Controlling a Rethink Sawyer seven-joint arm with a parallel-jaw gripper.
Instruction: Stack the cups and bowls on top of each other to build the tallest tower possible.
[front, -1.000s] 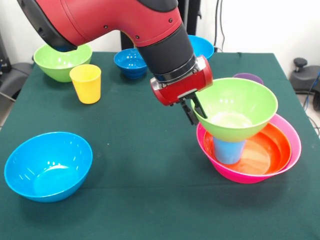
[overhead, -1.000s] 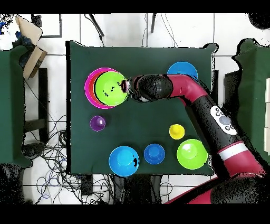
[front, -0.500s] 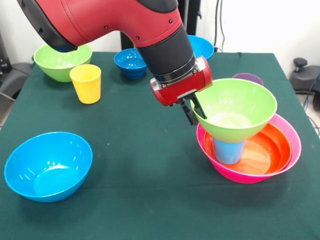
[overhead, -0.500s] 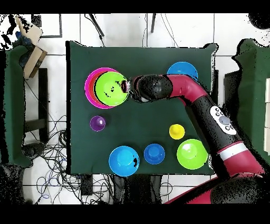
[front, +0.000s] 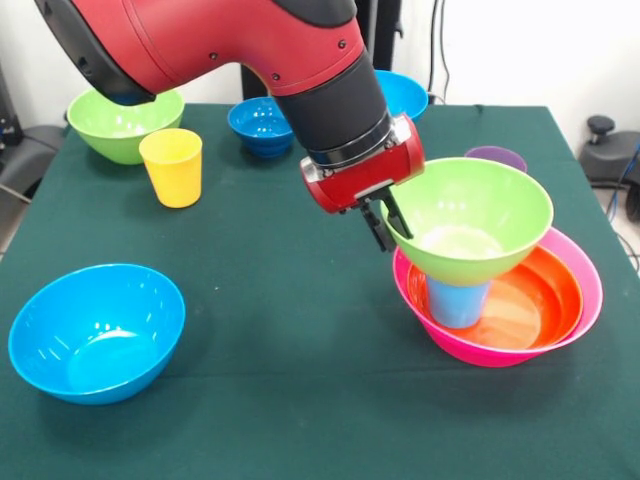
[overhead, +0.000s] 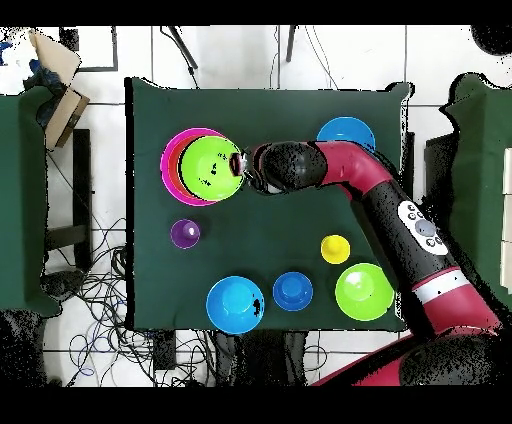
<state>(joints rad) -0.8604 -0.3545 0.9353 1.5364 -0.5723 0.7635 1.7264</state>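
Your gripper (front: 385, 225) has its dark fingers (front: 378, 230) closed thin on the near rim of a lime green bowl (front: 470, 220), one finger inside the wall and one outside. That bowl sits upright on a light blue cup (front: 458, 300), which stands inside an orange bowl (front: 535, 295) nested in the large pink bowl (front: 590, 275); together they form the tower at one side of the green tabletop (front: 290, 330). The relation that matters: the bowl's centre lies straight out from the fingers, away from the wrist, and from overhead the bowl (overhead: 211, 168) looks off-centre over the pink base (overhead: 170, 160), shifted toward the arm, with the fingers at its rim on the arm's side. It seems to rest level on the cup, so letting go looks like the step in hand, though a narrow cup under a wide bowl may tip easily. Still loose on the tabletop are a yellow cup (front: 172, 166), a second lime green bowl (front: 122, 122), a small dark-blue bowl (front: 258, 125), a bright blue bowl (front: 97, 330), another bright blue bowl (front: 405, 92) behind the arm, and a purple cup (front: 497, 156) just behind the tower.
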